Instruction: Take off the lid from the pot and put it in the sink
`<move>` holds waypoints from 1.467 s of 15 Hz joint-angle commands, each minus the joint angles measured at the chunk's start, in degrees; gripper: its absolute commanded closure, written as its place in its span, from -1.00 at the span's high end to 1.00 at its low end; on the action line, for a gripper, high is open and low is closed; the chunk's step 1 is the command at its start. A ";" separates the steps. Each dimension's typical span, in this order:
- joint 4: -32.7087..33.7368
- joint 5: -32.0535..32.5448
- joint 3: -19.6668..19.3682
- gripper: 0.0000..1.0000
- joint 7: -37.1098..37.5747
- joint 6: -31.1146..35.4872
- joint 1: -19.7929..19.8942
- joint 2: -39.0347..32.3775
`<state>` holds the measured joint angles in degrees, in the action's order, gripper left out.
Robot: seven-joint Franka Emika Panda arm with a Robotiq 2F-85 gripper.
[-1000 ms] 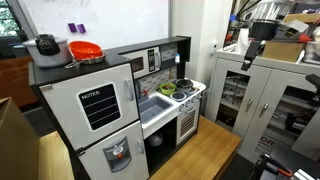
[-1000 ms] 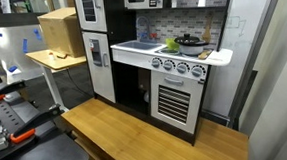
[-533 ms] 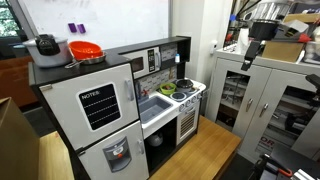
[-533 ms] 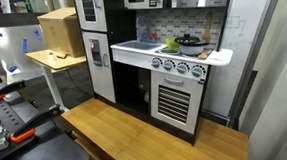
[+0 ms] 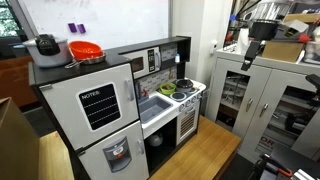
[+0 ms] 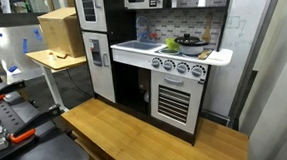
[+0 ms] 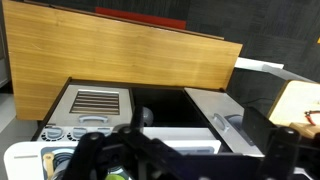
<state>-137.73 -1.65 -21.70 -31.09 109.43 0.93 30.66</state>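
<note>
As the dark round lid (image 6: 189, 36) covers the black pot (image 6: 188, 45), we judge nothing done; the gripper (image 7: 185, 155) holds its fingers (image 7: 95, 150) spread, empty.

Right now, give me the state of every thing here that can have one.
pot: on the stove, lid on
lid: seated on the pot, untouched
sink: no lid in it
oven door: shut
fridge door: shut
gripper: open, holding nothing, well away from the pot

The hand (image 7: 178, 160) is blurred, its fingertips in view.
</note>
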 commanded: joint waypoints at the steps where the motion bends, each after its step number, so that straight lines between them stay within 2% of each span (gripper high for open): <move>1: 0.11 -0.83 1.38 1.00 -0.71 -0.16 1.63 -0.36; 7: 0.11 -0.83 1.38 1.00 -0.71 -0.16 1.63 -0.36; 10: 1.30 -1.52 1.44 1.00 1.39 3.40 1.57 -3.63; 14: 1.83 -5.65 2.13 1.00 3.28 17.34 0.70 -9.41; 18: 4.00 -5.28 4.16 1.00 4.27 35.89 0.90 -17.45; 20: 6.05 -7.58 4.56 1.00 5.15 40.53 0.62 -20.82; 21: 6.84 -8.39 5.07 1.00 6.03 40.58 0.78 -21.70; 22: 4.85 -6.93 5.53 1.00 5.05 39.57 1.53 -19.82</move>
<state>-132.85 -8.29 -17.70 -25.91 149.16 0.95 10.80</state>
